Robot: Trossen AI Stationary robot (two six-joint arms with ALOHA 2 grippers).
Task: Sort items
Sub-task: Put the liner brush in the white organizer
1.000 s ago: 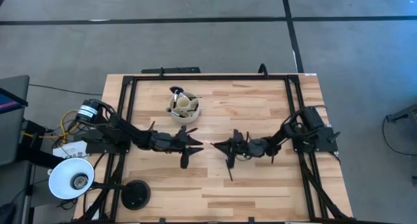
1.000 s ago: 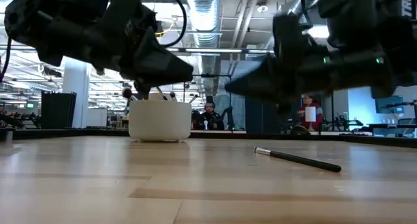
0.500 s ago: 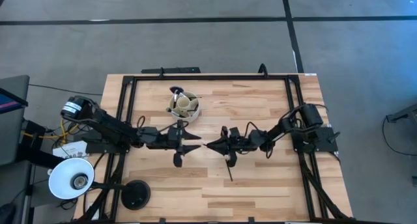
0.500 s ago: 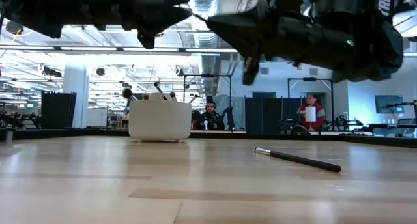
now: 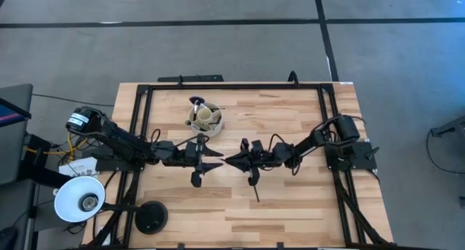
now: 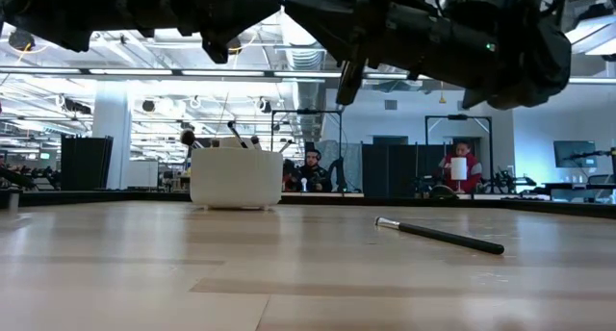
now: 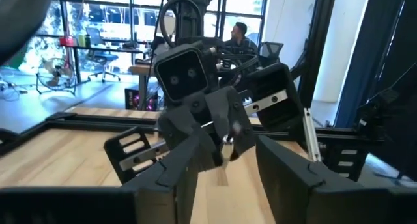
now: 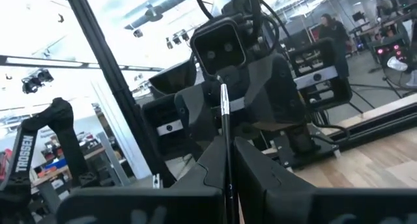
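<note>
My right gripper [image 5: 228,161] hangs above the table's middle, shut on a thin dark brush with a silvery ferrule [image 8: 224,113]. My left gripper [image 5: 220,163] faces it tip to tip and is open [image 7: 225,185]. Its fingers stand on either side of the brush's free end; I cannot tell whether they touch it. Another dark brush [image 5: 255,188] lies flat on the table below the right gripper, and also shows in the low view [image 6: 438,235]. The round cream cup [image 5: 205,118] at the far middle holds several brushes standing in it. My right gripper pinches the brush's dark handle [image 8: 228,160] between its two fingers. The fingers lie level and come from the table's right. The brush runs along them, its silvery ferrule end pointing toward the left gripper, lifted clear of the table.
A black frame [image 5: 232,86] runs around the table's edges. A white lamp [image 5: 78,199] and a black round base [image 5: 151,217] stand at the near left corner. People and desks show in the room beyond the far edge [image 6: 460,167].
Both grippers have risen well above the table. My right gripper has carried its brush toward the table's left, closing on the left gripper. My left gripper has barely shifted sideways. The brush on the table has stayed put.
</note>
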